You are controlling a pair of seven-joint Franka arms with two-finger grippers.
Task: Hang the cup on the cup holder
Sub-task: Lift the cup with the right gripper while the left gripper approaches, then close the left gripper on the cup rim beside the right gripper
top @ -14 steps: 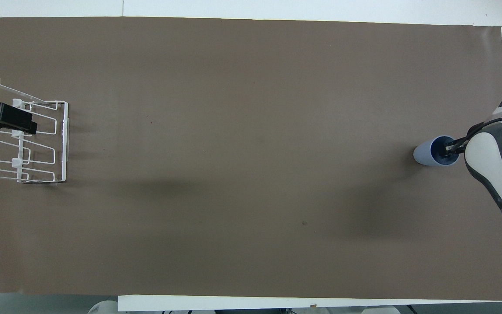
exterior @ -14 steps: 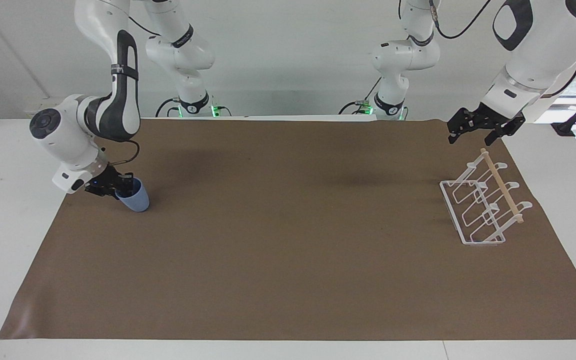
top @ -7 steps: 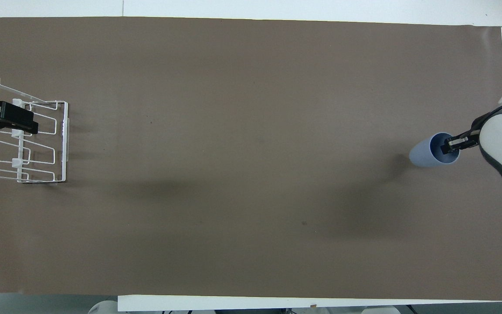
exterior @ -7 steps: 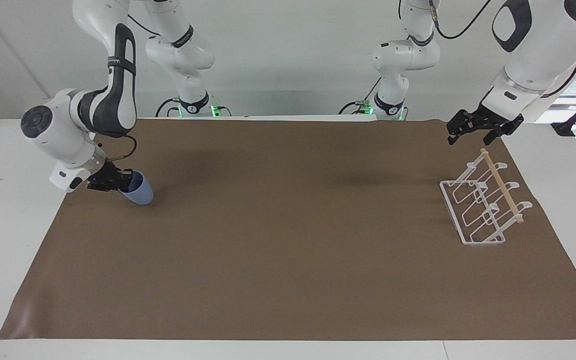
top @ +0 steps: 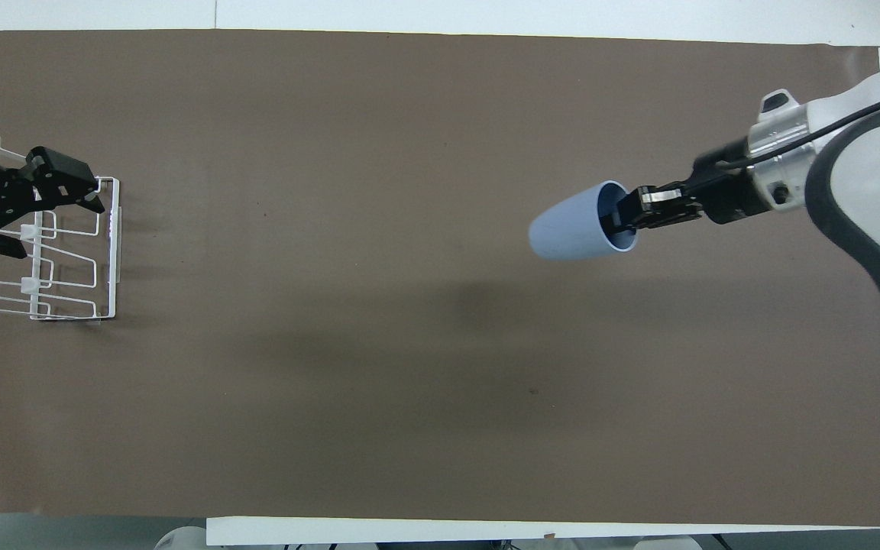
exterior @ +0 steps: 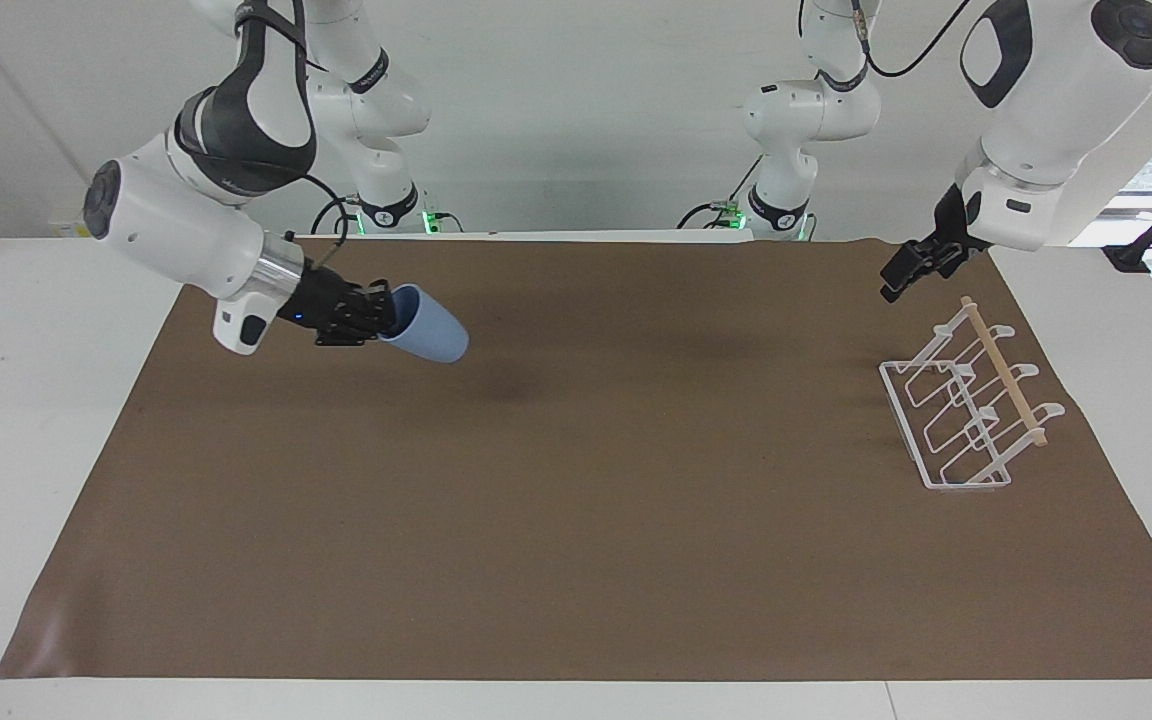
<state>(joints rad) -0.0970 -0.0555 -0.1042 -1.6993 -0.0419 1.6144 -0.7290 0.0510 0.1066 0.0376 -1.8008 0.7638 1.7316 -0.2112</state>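
The light-blue cup (exterior: pixel 431 335) is in the air over the mat, tilted, its closed bottom slanting down toward the left arm's end of the table. My right gripper (exterior: pixel 376 312) is shut on its rim, with one finger inside the mouth; both also show in the overhead view, the gripper (top: pixel 627 218) and the cup (top: pixel 566 229). The white wire cup holder (exterior: pixel 966 420) with its wooden rod (exterior: pixel 1006 375) stands on the mat at the left arm's end. My left gripper (exterior: pixel 904 280) hangs open above the holder (top: pixel 66 260) and is apart from it.
A brown mat (exterior: pixel 576 520) covers the table, with white table edge (exterior: pixel 16 400) around it. The two arm bases (exterior: pixel 781 215) stand at the robots' edge.
My right gripper has lifted the cup off the mat and carried it toward the middle of the table, tipping it partway over. My left gripper has turned above the holder.
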